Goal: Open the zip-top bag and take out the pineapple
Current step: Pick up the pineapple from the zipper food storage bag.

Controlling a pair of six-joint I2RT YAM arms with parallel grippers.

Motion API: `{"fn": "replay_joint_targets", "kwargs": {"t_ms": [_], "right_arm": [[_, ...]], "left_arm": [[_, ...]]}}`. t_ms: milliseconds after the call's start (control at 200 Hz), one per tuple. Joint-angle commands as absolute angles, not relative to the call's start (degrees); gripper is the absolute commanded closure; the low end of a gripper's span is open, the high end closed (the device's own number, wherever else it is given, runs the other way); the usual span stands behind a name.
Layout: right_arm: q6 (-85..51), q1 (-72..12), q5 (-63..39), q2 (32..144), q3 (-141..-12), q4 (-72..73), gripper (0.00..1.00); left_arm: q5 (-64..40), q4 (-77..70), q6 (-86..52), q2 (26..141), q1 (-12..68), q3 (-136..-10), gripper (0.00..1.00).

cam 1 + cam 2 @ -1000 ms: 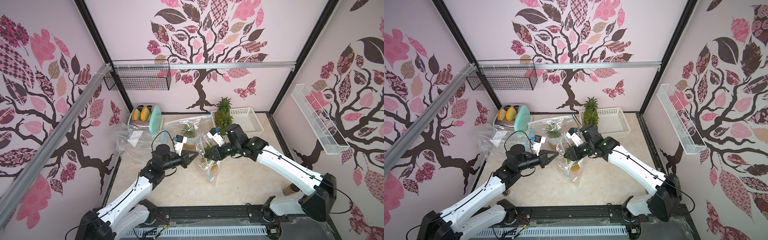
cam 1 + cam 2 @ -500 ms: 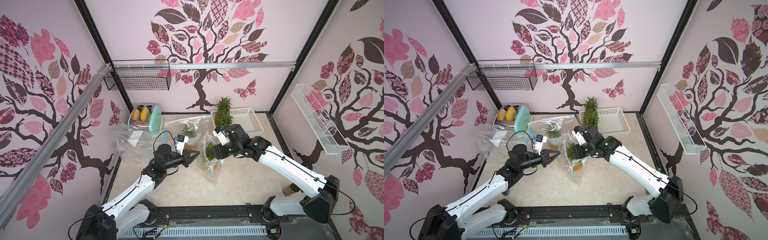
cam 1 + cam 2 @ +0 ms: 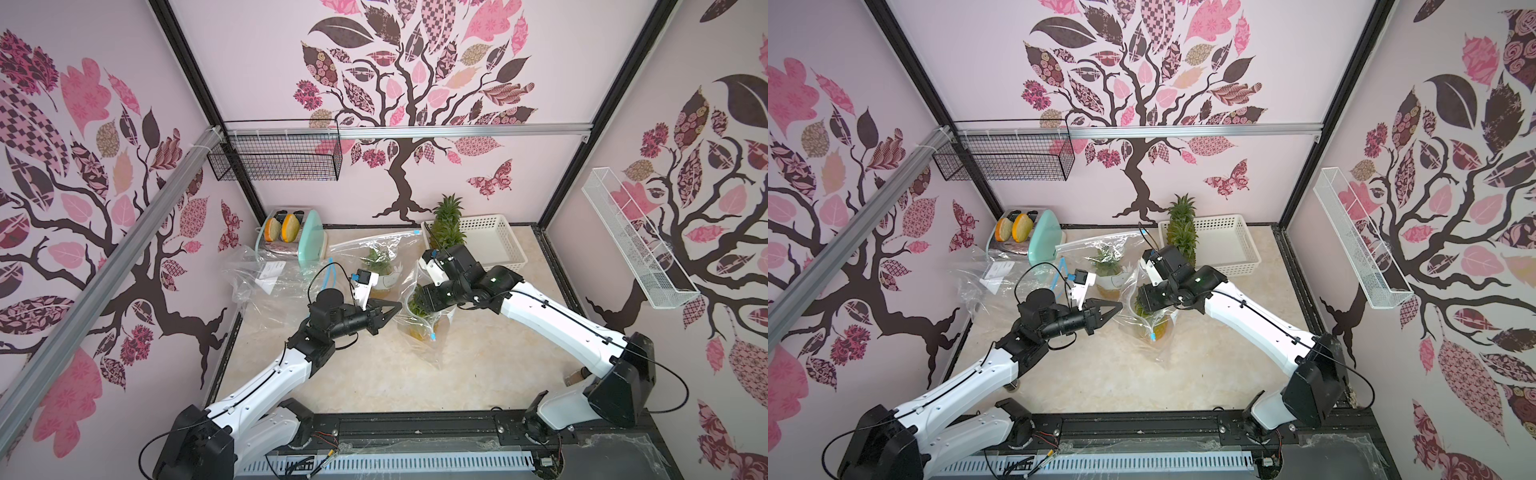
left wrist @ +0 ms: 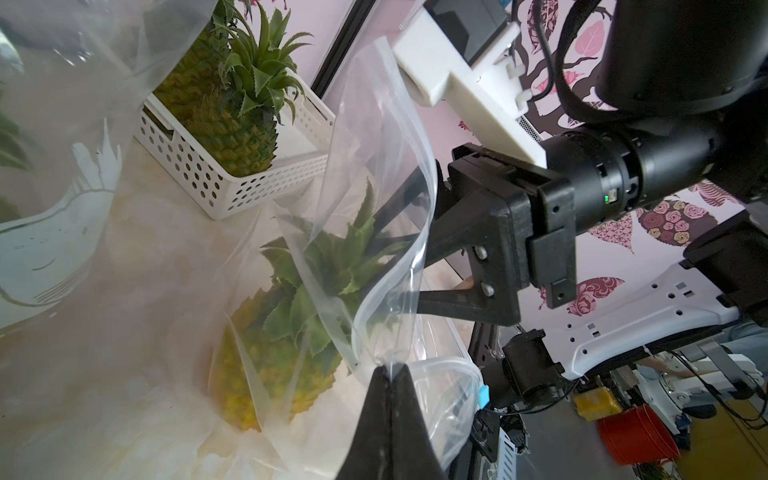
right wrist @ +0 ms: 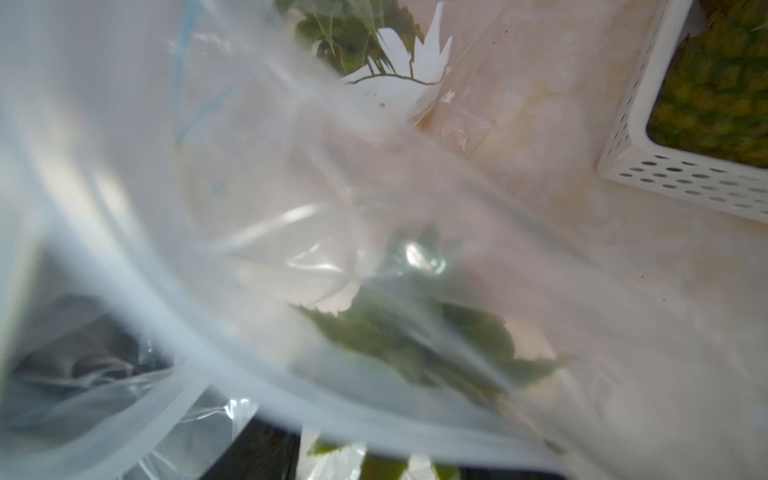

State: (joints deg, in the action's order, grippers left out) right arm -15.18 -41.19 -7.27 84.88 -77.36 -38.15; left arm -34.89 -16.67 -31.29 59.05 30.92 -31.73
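The clear zip-top bag stands open at mid-table with the pineapple upright inside it, green crown up. My left gripper is shut, pinching the near rim of the bag's mouth. From the other side my right gripper reaches into the mouth, jaws spread on either side of the crown leaves. In the right wrist view I see mostly blurred bag plastic and leaves.
A white basket at the back right holds two more pineapples. A second bag with a pineapple stands behind the grippers. Crumpled plastic and a toaster fill the back left. Wire baskets hang on the walls.
My right gripper's jaws have spread wider inside the bag's mouth. The left gripper has kept its pinch on the rim, almost in place.
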Motion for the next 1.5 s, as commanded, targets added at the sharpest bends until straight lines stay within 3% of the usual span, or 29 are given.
{"fn": "replay_joint_targets", "kwargs": {"t_ms": [0,375,610,680,800,925,1130,1380,1495], "right_arm": [[-14.61,-41.40,-5.17,86.15,-79.54,-38.85,0.42],[-15.39,-41.36,-2.80,90.56,-77.26,-36.52,0.41],[-15.65,-41.34,-2.75,92.10,-75.30,-34.87,0.46],[-15.73,-41.37,-2.77,92.28,-74.51,-34.23,0.55],[-16.26,-41.15,-2.18,92.03,-73.55,-33.57,0.78],[-15.92,-40.81,-2.23,90.57,-72.34,-32.38,0.91],[-14.61,-40.25,-2.79,83.82,-68.89,-28.99,0.98],[-12.06,-36.41,-8.04,74.00,-67.99,-28.85,1.00],[-10.20,-35.79,-9.31,70.04,-69.37,-29.43,1.00]], "left_arm": [[-35.73,-17.74,-30.65,58.01,31.21,-30.94,1.00],[-35.96,-18.02,-30.85,57.23,31.34,-30.28,1.00],[-35.64,-17.24,-30.65,56.37,31.39,-30.06,1.00],[-35.42,-17.07,-30.66,56.33,31.38,-30.05,1.00],[-35.24,-16.58,-30.64,56.16,31.39,-30.23,1.00],[-34.48,-15.94,-30.77,55.92,31.42,-30.25,0.83],[-32.40,-12.47,-32.44,55.82,31.38,-32.04,0.56],[-30.69,-11.87,-36.09,52.61,30.95,-32.63,0.38],[-31.51,-12.57,-38.75,51.56,30.36,-31.43,0.35]]}}
